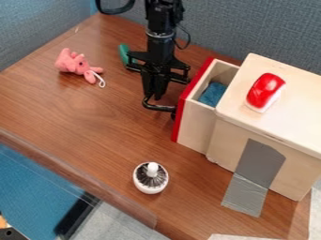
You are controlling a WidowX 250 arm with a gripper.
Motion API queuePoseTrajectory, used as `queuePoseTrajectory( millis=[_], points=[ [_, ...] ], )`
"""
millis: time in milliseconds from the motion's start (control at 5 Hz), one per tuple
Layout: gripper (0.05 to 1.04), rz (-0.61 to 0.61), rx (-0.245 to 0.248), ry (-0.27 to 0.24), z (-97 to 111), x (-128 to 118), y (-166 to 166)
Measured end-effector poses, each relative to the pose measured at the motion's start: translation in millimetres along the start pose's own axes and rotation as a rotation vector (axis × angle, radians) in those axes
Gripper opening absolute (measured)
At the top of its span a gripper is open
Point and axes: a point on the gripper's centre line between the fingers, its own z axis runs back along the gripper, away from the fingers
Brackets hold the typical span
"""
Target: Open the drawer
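You have the drawer [197,123] standing open, out from the left side of the wooden cabinet [289,166], with blue cloth [212,94] inside. Your gripper [155,91] hangs just left of the red front [178,126], by the black handle [160,108]; you cannot tell how wide the jaws are. On the worktop [100,122], a pink toy [74,64] lies far left, and a white-rimmed brush [150,177] stands nearer you.

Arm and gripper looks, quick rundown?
Arm: black, slim, jointed, with a greyish ring partway down. Thin black cable bowing out at one side; thicker black loop at the top. Gripper: black, angular, with crossbars sticking out sideways.
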Motion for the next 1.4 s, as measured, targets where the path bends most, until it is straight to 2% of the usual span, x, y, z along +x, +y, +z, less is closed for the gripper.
queuePoseTrajectory(
  millis=[400,1000,1400],
  points=[
    [0.131,0.032,0.014,-0.003,2,1,20],
    [0.131,0.048,0.030,0.014,3,-1,32],
    [0.130,0.062,0.035,0.000,11,5,39]
  ],
)
